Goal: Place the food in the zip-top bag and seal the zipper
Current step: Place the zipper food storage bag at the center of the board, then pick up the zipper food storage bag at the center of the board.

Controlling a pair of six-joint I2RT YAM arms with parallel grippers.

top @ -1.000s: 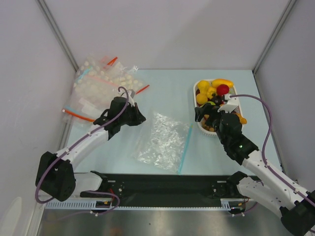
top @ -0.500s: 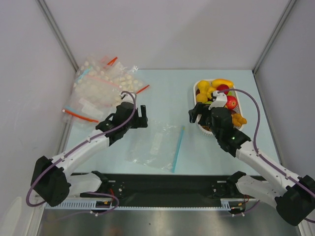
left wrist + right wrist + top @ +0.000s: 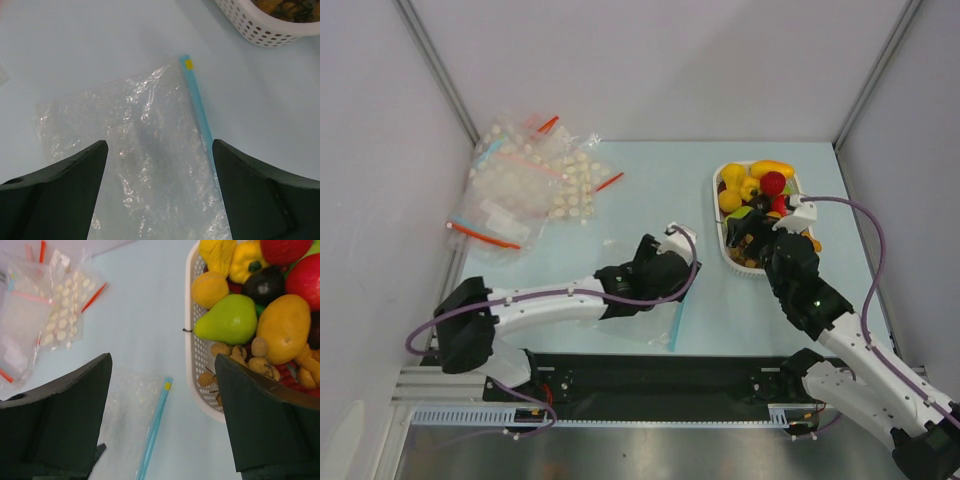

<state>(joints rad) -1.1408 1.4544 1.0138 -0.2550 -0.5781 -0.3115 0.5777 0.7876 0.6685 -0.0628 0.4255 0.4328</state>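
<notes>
Left pincer [image 3: 160,150], wide open and empty, hangs over the zip-top bag [image 3: 125,135], likely to pin it; right pincer [image 3: 162,360], likewise, faces the food [image 3: 235,320].

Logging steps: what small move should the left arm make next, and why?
Probably lower the left gripper onto the zipper and pinch it: its jaws stand open above the flat zip-top bag, and the food lies in the white basket.

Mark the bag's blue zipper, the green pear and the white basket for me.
zipper [image 3: 201,115], left wrist view, midway along the blue strip.
green pear [image 3: 227,320], right wrist view, middle of its body.
white basket [image 3: 192,365], right wrist view, its perforated side wall.
</notes>
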